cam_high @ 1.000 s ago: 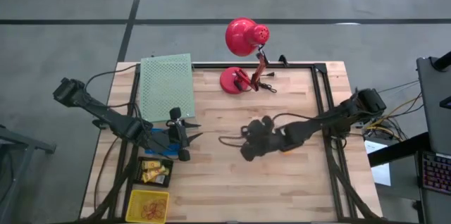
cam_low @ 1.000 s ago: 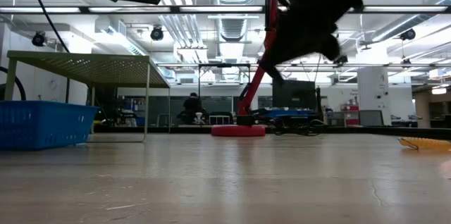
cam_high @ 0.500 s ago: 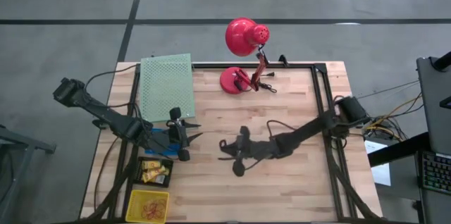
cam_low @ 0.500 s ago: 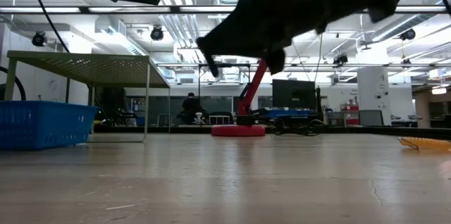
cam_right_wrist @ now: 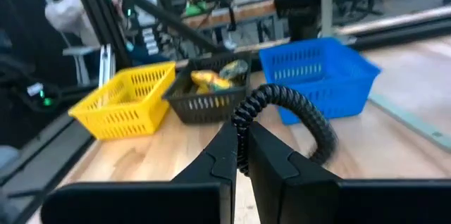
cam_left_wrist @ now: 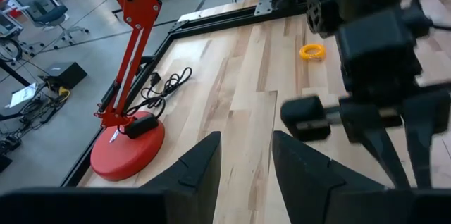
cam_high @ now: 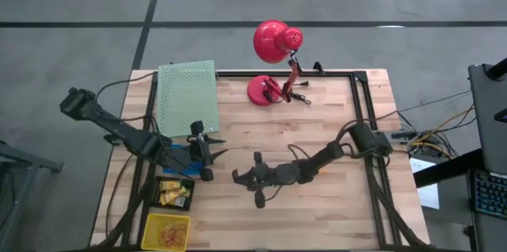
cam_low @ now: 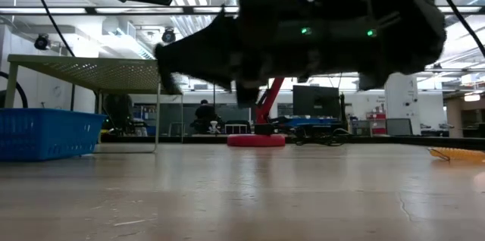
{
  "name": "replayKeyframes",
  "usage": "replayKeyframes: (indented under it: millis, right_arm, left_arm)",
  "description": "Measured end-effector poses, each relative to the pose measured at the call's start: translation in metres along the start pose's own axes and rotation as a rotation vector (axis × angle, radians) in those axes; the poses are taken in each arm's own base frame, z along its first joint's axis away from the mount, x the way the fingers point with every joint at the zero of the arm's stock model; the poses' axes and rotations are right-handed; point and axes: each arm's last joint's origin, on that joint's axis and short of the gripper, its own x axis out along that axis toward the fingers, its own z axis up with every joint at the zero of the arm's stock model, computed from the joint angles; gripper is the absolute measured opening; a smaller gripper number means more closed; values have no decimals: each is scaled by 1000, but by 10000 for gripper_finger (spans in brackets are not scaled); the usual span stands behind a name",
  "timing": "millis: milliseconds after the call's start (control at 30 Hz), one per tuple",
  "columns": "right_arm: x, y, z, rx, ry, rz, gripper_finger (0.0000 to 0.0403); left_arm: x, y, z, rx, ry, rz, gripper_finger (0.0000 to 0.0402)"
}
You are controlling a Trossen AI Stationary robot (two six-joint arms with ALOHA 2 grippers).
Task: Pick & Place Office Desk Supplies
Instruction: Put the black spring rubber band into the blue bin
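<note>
My right gripper reaches level across the middle of the table toward the baskets, shut on a black coiled ring. In the low view it hangs well above the tabletop. My left gripper waits by the blue basket, open with nothing between its fingers. A small orange ring lies flat on the wood. The black basket holds some yellow pieces. My right gripper pinches the black coiled ring at one spot of its loop between its two fingertips. The fingers come level from the table's right side. The rest of the loop arches out beyond the fingertips, lifted clear of the table.
A red desk lamp stands on its round base at the far edge, its cord beside it. A green mesh shelf stands at the far left. A black basket and a yellow basket sit at the near left.
My right gripper has gone toward the table's left and near edges, toward the baskets. It has tipped up from pointing downward to level and rolled somewhat. It has stayed shut on the black coiled ring, which has travelled with it.
</note>
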Motion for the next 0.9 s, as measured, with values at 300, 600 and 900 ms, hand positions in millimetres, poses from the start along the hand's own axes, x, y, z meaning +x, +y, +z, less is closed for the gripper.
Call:
replayKeyframes:
  millis: [300, 600, 900]
  right_arm:
    - [33, 0, 1, -49, 196, -31, 18]
    - [57, 1, 10, -67, 284, -33, 18]
    - [63, -5, -11, -64, 305, -34, 18]
  left_arm:
    - [0, 0, 0, 0, 1, 0, 134]
    - [0, 0, -2, 11, 14, 1, 134]
    - [0, 0, -3, 21, 25, 1, 134]
